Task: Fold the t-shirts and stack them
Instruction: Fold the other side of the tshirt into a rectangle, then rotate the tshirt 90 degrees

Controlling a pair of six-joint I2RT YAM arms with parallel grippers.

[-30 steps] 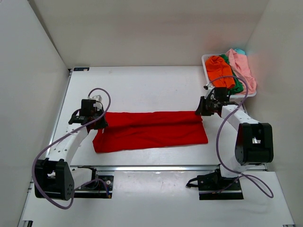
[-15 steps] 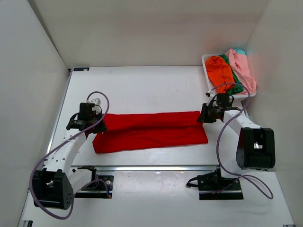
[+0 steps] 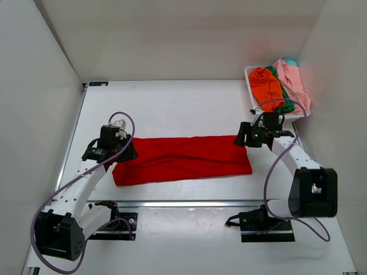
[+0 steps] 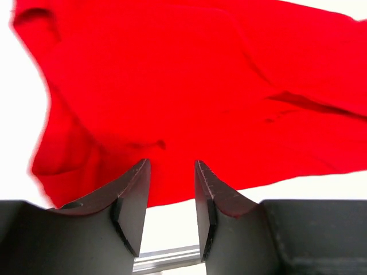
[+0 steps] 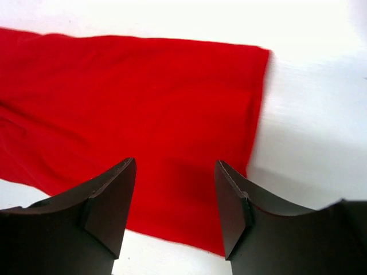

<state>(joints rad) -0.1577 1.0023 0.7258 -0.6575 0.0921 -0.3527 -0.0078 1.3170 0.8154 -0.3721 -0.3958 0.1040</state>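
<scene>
Two claws, one shirt on the table, four more waiting.

Item 1, red t-shirt: lies flat at the middle of the table as a long band running from 9 o'clock to 3 o'clock. I judge it already doubled lengthwise.

Item 2, left gripper: sits at the band's 9 o'clock end. Its jaws stand apart with nothing between them and the cloth lies loose below. A second ago I had it pinched shut there.

Item 3, right gripper: sits over the 3 o'clock end, near the far corner. Its jaws are wide apart and empty, where a second ago they too were closed.

Item 4, white basket: stands at 1 o'clock on the table. It holds the orange shirt, green shirt, pale pink shirt and a sliver of teal shirt, all unfolded.

Note: both ends are now released, so I read the lengthwise fold as laid. The band probably needs folding end to end next, and no stack is started yet.
</scene>
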